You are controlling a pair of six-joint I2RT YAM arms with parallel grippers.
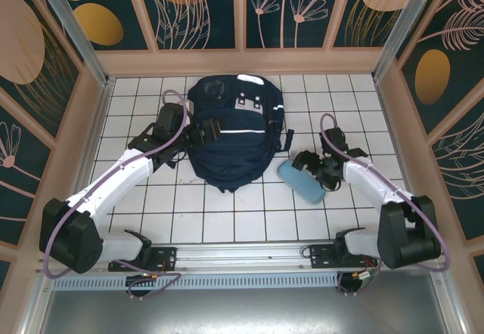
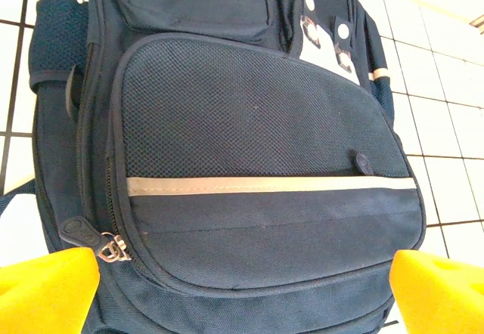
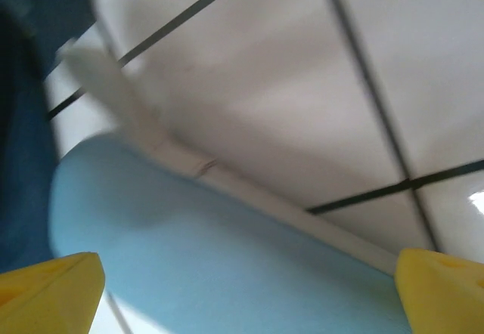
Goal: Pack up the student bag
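Observation:
The student bag [image 1: 234,134], navy with a thin white stripe, lies flat on the white tiled table, its top toward the far wall. My left gripper [image 1: 209,131] hangs open over the bag's left side. In the left wrist view its yellow fingertips [image 2: 45,289] frame the front pocket [image 2: 265,221] below the stripe, with a zipper pull [image 2: 110,247] by the left finger. A light-blue pencil case [image 1: 301,181] lies on the tiles right of the bag. My right gripper [image 1: 307,162] is low over the case's far end, open, with the case [image 3: 227,273] between its fingers.
Wooden panel walls close in the table [image 1: 227,217] on the left, far and right sides. A metal rail [image 1: 242,255] with both arm bases runs along the near edge. A dark strap [image 1: 287,139] trails from the bag's right side toward the pencil case.

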